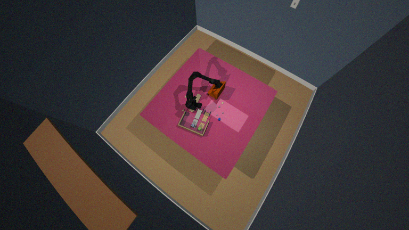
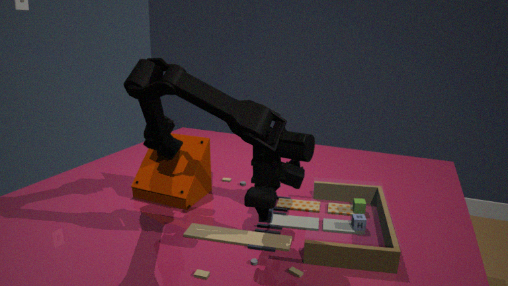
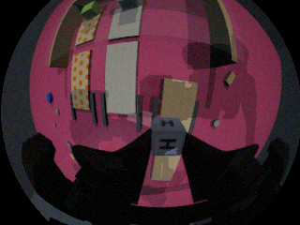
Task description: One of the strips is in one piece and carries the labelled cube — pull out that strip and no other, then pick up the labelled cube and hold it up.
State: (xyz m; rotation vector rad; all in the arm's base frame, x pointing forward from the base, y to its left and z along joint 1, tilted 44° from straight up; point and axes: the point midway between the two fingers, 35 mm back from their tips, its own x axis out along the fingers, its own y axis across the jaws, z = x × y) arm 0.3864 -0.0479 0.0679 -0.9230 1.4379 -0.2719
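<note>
From the top view, the black six-joint arm (image 1: pixel 196 84) reaches from its orange wedge-shaped base (image 1: pixel 216 90) near the middle of the magenta bench top (image 1: pixel 229 142) to a spot just outside the open side of the low tan wooden three-sided frame (image 1: pixel 193 124); the cube itself is too small to make out here. From the exterior view, the black parallel-jaw gripper (image 2: pixel 264 216) points straight down and hangs above the frame-side end of the long one-piece beige strip (image 2: pixel 237 236), which lies pulled out of the frame toward the base. The grey-and-white strip cut in two pieces (image 2: pixel 312 222) and the orange dotted strip cut in two pieces (image 2: pixel 314 205) remain beside it, with a second grey cube marked H (image 2: pixel 358 222) and a green cube (image 2: pixel 359 205) at their far ends inside the frame. From the wrist view, the small grey labelled cube (image 3: pixel 167 137) sits clamped between the dark fingers, directly under the camera, with the beige strip below it on the bench.
</note>
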